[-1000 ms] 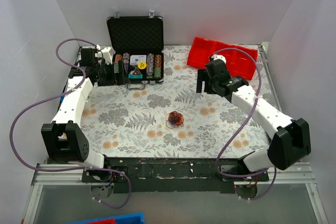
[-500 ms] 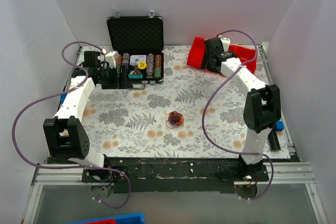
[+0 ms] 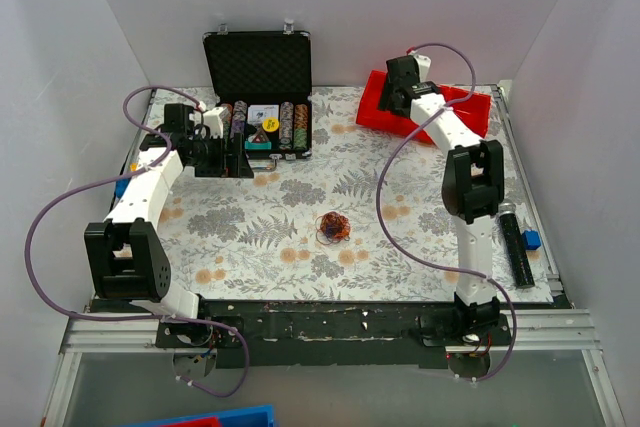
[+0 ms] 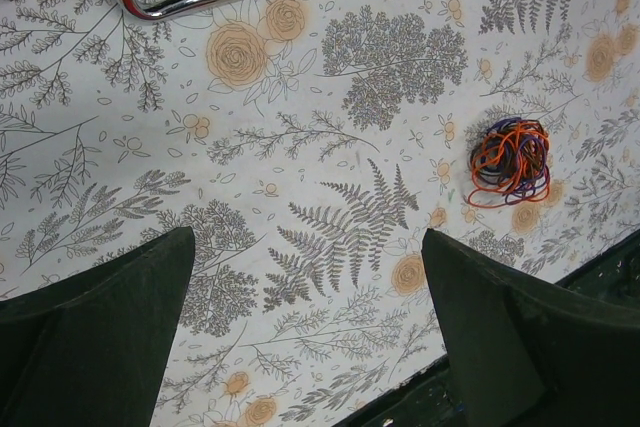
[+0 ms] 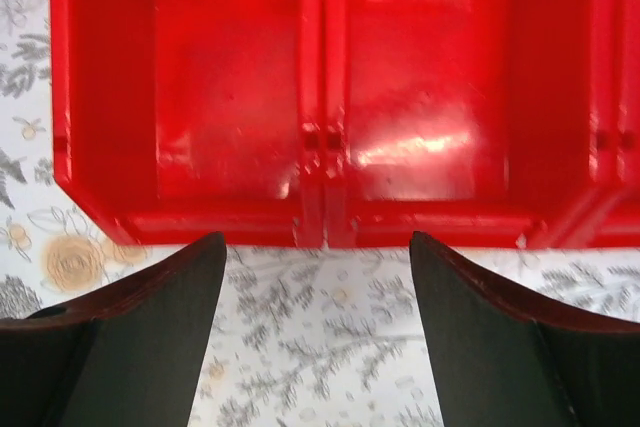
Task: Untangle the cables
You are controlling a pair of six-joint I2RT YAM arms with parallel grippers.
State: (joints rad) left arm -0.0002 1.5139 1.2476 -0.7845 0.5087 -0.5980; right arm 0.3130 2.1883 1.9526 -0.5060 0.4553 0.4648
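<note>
Robot lab cell: white enclosure walls (image 3: 420, 7), bolted arms (image 3: 145, 182), metal frame (image 3: 330, 325).

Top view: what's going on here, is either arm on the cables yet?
No, nothing is being handled. The cables lie in one clump mid-table, untouched. The left pincer hangs open and empty by the chip case. The right pincer hangs open at the near edge of the red tray, far from the clump.

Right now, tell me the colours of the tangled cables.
The cables are mostly orange with purple and dark strands; the left wrist view shows it best.
</note>
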